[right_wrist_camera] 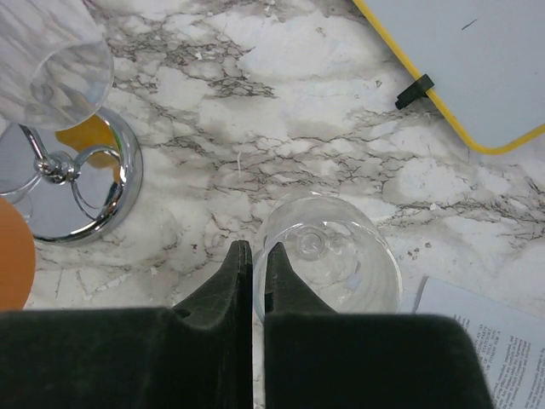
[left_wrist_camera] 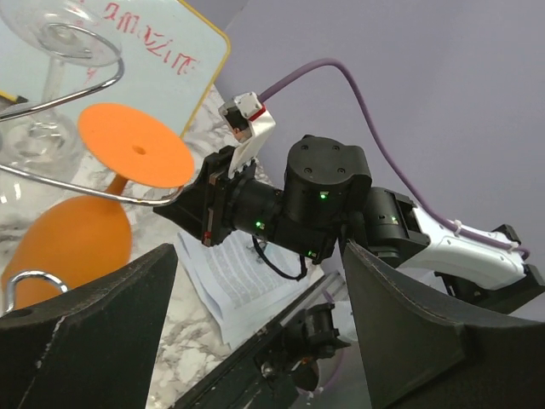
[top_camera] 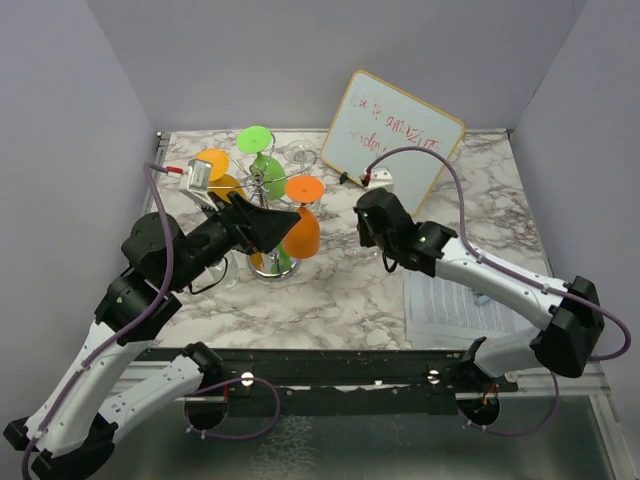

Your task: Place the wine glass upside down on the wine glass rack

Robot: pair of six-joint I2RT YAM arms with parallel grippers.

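The wine glass rack [top_camera: 266, 182] is a silver wire stand on a round chrome base [right_wrist_camera: 102, 183]. It holds upside-down orange [top_camera: 302, 232] and green [top_camera: 256, 140] glasses and a clear one [left_wrist_camera: 53, 60]. My right gripper [right_wrist_camera: 254, 264] is shut on the rim of a clear wine glass [right_wrist_camera: 341, 264], one finger inside the bowl and one outside. The glass is mouth up, to the right of the rack base. My left gripper [left_wrist_camera: 260, 332] is open and empty beside the rack's near arm, next to the orange glass [left_wrist_camera: 72, 239].
A yellow-framed whiteboard [top_camera: 392, 135] leans at the back right and shows in the right wrist view [right_wrist_camera: 485, 68]. A printed paper sheet [top_camera: 450, 295] lies at the front right. Grey walls close in the left, back and right sides.
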